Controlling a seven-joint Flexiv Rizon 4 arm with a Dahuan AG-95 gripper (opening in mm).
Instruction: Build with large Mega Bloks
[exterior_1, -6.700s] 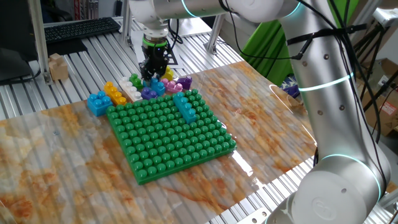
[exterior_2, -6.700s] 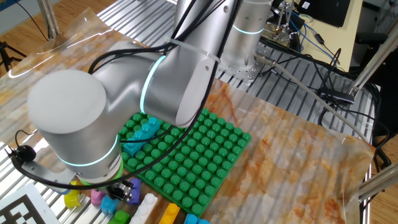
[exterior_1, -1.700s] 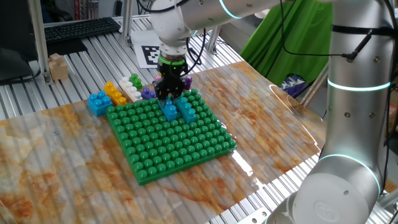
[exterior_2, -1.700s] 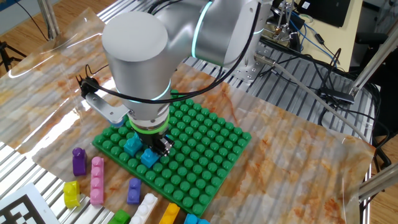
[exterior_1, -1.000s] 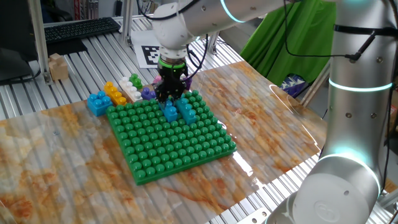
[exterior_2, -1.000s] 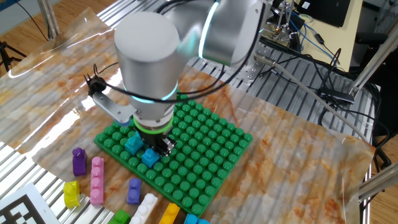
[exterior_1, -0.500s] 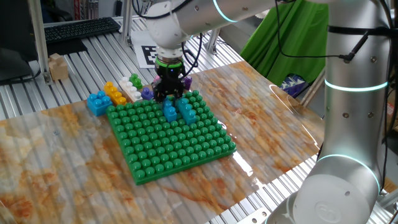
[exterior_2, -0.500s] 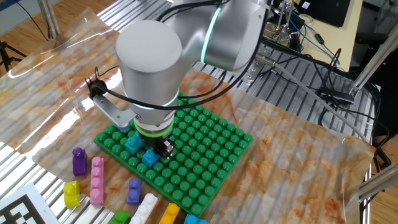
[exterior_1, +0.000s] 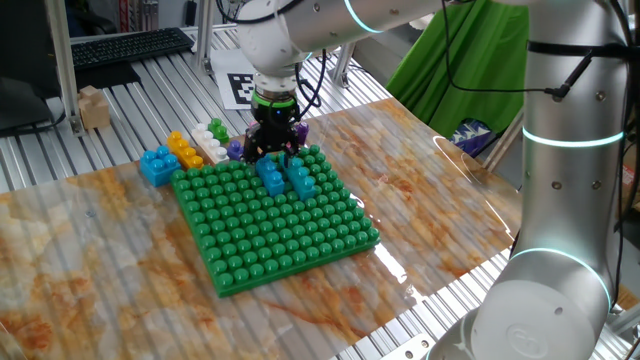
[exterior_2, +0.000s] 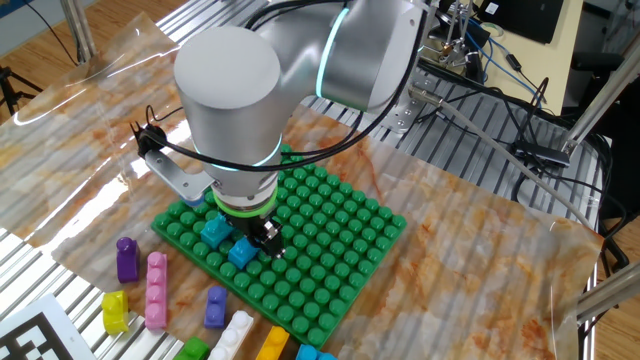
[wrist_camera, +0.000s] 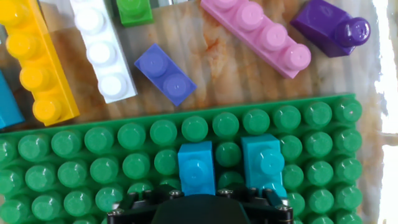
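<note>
Hovering: gripper (exterior_1: 274, 146) just above blue brick (wrist_camera: 196, 168), jaws spread, holding nothing | beside it: one teal brick (wrist_camera: 263, 163), both on green baseplate (wrist_camera: 81, 168) | beyond baseplate edge: one yellow (wrist_camera: 32, 59), white (wrist_camera: 102, 53), pink (wrist_camera: 263, 37); two purple.

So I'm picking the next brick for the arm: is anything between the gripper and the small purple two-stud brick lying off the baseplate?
Nothing visible blocks it. The small purple brick lies alone on bare table just beyond the baseplate edge, between the white brick and pink brick, touching neither.
</note>
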